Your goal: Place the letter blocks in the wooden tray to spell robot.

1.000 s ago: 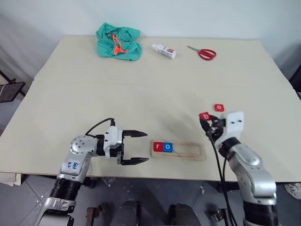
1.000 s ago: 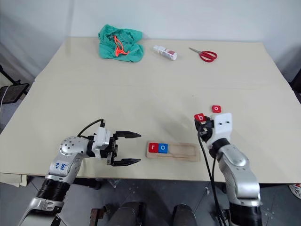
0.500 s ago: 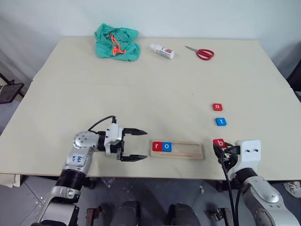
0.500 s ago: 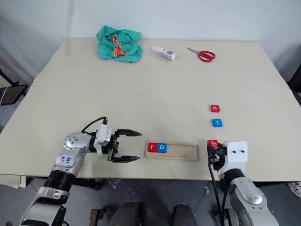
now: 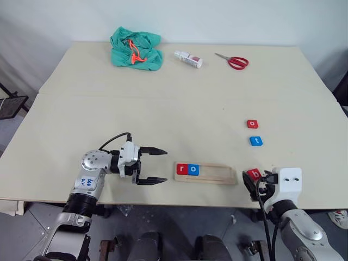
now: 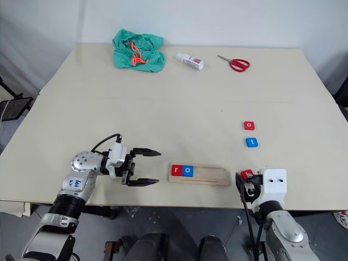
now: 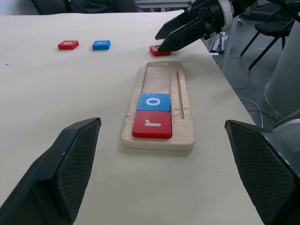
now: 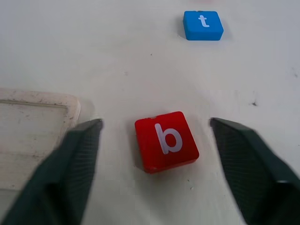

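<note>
We see a wide pale bench (image 5: 179,98) carrying everything. At its far left lies a crumpled green cloth (image 5: 136,48) with an orange cord, and further right along the far edge are a small white bottle (image 5: 188,58) and red-handled scissors (image 5: 232,61).

Near the front edge, about the middle, lies the long wooden tray (image 5: 205,172). Its left end holds a red r block (image 5: 182,168) and, touching it on the right, a blue o block (image 5: 193,169); the rest of the slot is bare wood.

Our left tool (image 5: 151,165) hangs just left of the tray, level and pointing right toward it, its two black fingers spread wide with nothing between them.

Our right tool (image 5: 253,185) sits at the near right edge of the bench, just right of the tray's right end. Its fingers stand wide apart on either side of the red b block (image 8: 166,140), which lies flat on the bench, touching neither finger and just beside the tray's corner.

Further back on the right, well apart from the tray, lie the blue t block (image 5: 255,141) and, just beyond it, a red o block (image 5: 252,124), both flat on the bench.
</note>
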Robot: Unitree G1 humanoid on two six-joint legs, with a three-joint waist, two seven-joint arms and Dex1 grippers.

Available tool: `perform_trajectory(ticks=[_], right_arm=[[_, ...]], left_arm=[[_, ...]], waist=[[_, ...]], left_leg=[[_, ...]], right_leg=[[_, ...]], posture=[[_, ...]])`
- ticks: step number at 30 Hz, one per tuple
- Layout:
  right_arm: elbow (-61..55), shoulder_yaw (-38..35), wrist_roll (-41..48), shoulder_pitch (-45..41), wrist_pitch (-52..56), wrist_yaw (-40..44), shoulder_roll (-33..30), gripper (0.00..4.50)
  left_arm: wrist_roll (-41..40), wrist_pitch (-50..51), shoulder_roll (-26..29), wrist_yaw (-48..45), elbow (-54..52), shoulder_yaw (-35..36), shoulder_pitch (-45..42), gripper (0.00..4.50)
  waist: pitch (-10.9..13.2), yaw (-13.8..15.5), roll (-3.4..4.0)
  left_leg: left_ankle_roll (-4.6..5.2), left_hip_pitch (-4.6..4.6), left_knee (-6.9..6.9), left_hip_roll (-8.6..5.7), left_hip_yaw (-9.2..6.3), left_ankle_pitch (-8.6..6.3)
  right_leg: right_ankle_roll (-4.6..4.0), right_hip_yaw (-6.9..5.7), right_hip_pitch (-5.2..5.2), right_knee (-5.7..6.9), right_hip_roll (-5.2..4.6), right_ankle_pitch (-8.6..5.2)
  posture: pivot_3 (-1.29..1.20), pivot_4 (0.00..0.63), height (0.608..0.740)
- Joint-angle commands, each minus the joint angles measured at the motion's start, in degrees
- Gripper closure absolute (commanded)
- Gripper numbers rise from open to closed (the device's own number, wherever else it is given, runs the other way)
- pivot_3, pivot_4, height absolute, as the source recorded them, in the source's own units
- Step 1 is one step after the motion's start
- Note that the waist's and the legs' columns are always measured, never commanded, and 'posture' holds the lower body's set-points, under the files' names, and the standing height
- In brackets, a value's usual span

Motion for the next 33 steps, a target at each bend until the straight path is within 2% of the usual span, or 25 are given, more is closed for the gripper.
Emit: perform_trajectory(ticks=[1,9,12,15,23,27,33], right_arm=[[-0.1,-1.4,2.1,0.2,-2.4,3.5,-1.6,0.04],[7.2,-7.7,8.4,0.3,-11.4,26.1,-16.5,0.04],[17.8,-8.0,7.3,-2.6,-17.8,39.5,-26.7,0.04],[24.8,-6.5,7.0,-6.7,-22.4,46.5,-31.8,0.04],[41.1,1.2,2.3,-20.2,-31.6,60.5,-40.1,0.04],[51.6,7.9,-2.8,-27.8,-40.1,70.1,-44.2,0.04],[61.8,12.9,-5.8,-35.9,-48.2,77.9,-44.9,0.04]], left_arm=[[-0.5,-1.0,0.4,0.2,-0.8,1.2,-1.0,0.0],[-0.4,-1.6,-0.3,0.7,0.1,1.0,-1.7,0.0],[-0.4,-1.7,-0.6,1.1,-0.1,0.8,-1.6,0.0],[-0.6,-1.6,-0.7,1.1,-1.0,0.7,-0.9,0.0],[-1.1,-0.6,0.0,1.2,-3.7,0.9,1.5,0.0],[-1.1,0.0,0.6,2.2,-5.6,1.4,2.9,0.0],[-1.3,1.2,1.6,3.6,-8.9,2.2,5.4,0.0]], waist=[[0.0,0.0,0.0],[0.0,0.1,-0.01],[0.0,0.1,-0.02],[0.0,0.1,-0.04],[0.0,0.0,-0.05],[0.0,0.2,-0.06],[0.0,0.1,-0.07]], left_leg=[[0.0,0.0,0.0,0.0,0.0,0.0],[0.02,0.0,0.03,-0.01,0.03,0.0],[0.03,0.0,0.05,-0.01,0.05,0.0],[0.06,0.0,0.08,0.0,0.06,0.01],[0.05,-0.04,0.11,0.04,0.04,0.01],[0.06,-0.1,0.19,0.01,0.03,0.01],[0.06,-0.14,0.21,0.02,0.02,0.01]], right_leg=[[0.0,0.0,0.0,0.0,0.0,0.0],[0.0,-0.03,0.07,-0.05,0.0,0.0],[0.0,-0.04,0.1,-0.06,-0.01,0.0],[0.0,-0.07,0.13,-0.11,-0.01,0.0],[0.0,-0.17,0.13,-0.13,-0.01,0.0],[0.0,-0.19,0.14,-0.14,-0.04,0.0],[0.0,-0.26,0.14,-0.18,-0.04,0.0]], posture=[[0.0,0.15,0.74],[0.0,0.15,0.74],[0.0,0.15,0.74],[0.0,0.15,0.74],[0.0,0.15,0.74],[0.0,0.15,0.74],[0.0,0.15,0.74]])
